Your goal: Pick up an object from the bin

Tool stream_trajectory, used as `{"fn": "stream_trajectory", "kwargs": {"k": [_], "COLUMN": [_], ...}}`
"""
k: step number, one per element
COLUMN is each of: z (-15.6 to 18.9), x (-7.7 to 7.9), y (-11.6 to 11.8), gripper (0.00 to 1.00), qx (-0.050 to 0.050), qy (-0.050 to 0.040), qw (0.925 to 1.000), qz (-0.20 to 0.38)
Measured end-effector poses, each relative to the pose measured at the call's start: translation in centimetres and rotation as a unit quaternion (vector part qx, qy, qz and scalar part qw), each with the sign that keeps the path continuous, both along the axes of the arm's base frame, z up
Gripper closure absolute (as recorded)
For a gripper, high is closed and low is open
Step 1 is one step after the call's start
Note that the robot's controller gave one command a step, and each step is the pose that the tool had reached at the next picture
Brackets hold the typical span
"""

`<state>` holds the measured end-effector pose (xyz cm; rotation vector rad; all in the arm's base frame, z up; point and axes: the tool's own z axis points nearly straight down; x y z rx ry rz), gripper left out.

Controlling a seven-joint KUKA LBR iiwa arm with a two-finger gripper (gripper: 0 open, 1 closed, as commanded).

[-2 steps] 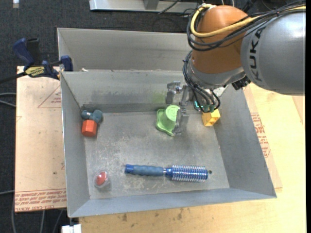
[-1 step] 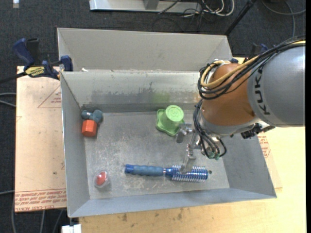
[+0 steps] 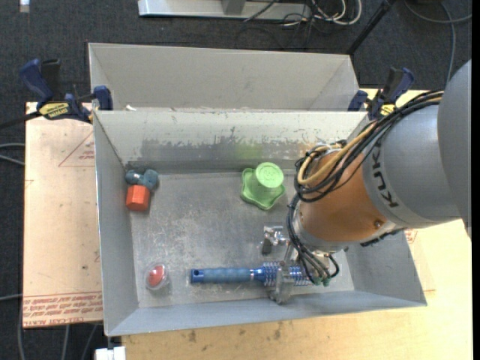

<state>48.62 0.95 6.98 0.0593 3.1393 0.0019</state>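
Observation:
My gripper point(image 3: 277, 267) is low in the bin's front right part, under the orange wrist cover. One metal fingertip point(image 3: 271, 238) shows behind a long blue tool point(image 3: 225, 276), and the other sits in front of it near the bin's front wall. The tool lies flat along the front of the bin, and its ribbed right end passes between the two fingers. The fingers stand well apart, wider than the tool, so the gripper is open around that end. A green cup-shaped thing point(image 3: 263, 184) stands upright just behind the gripper.
An orange and grey-blue thing point(image 3: 139, 192) lies at the bin's left wall. A small red round thing point(image 3: 156, 277) sits in the front left corner, just left of the blue tool's tip. The arm and its cables cover the bin's right side.

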Motion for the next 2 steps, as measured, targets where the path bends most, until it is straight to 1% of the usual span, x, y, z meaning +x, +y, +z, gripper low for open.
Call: {"fn": "stream_trajectory", "kwargs": {"k": [1,2], "z": [0.2,12.9], "x": [0.0,-0.1], "y": [0.0,2.5], "gripper": [1.0,1.0], "qx": [0.0,0.0], "qy": [0.0014,-0.003], "qw": [1.0,0.9998], "qz": [0.0,0.022]}}
